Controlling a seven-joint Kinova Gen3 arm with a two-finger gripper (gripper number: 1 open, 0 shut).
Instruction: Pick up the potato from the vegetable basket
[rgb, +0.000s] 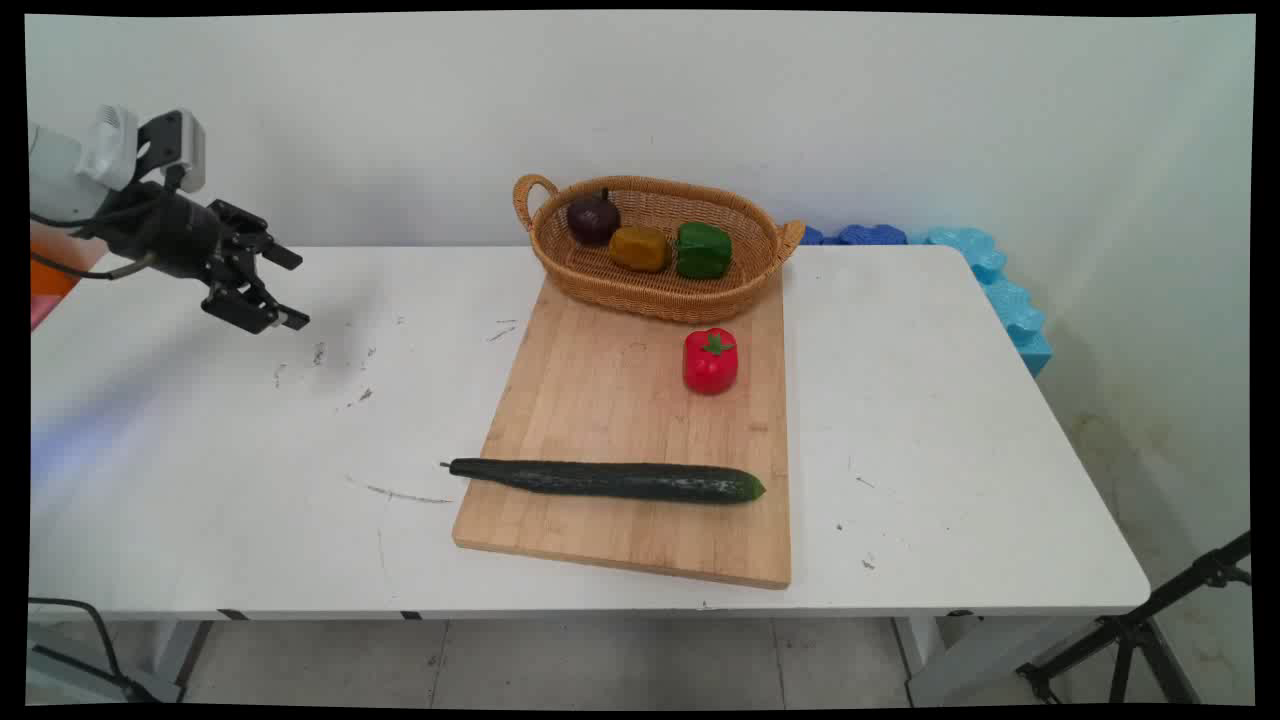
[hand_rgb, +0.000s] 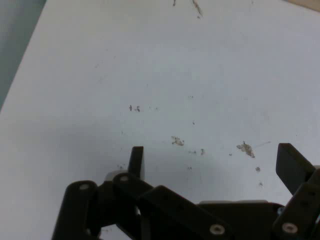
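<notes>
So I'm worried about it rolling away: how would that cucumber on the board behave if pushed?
The cucumber is long and round, lying flat on the cutting board, so it would probably roll if pushed sideways. It looks straight and stiff. Its glossy skin may be slippery.

Cutting board (rgb: 610, 420) with cucumber (rgb: 610, 481), red pepper (rgb: 711, 361); basket (rgb: 655, 290).

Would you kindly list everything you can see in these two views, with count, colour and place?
cutting board: one, light wood, middle of the table
cucumber: one, dark green, across the board's near end
red pepper: one, red, on the board near the basket
basket: one, tan wicker, on the board's far end
purple vegetable, yellow pepper, green pepper: one each, inside the basket
table: one, white, scuffed
foam pieces: blue, behind the far right corner
tripod: black, lower right floor
gripper: one, black, jaws open, above the table's left side, holding nothing
</notes>
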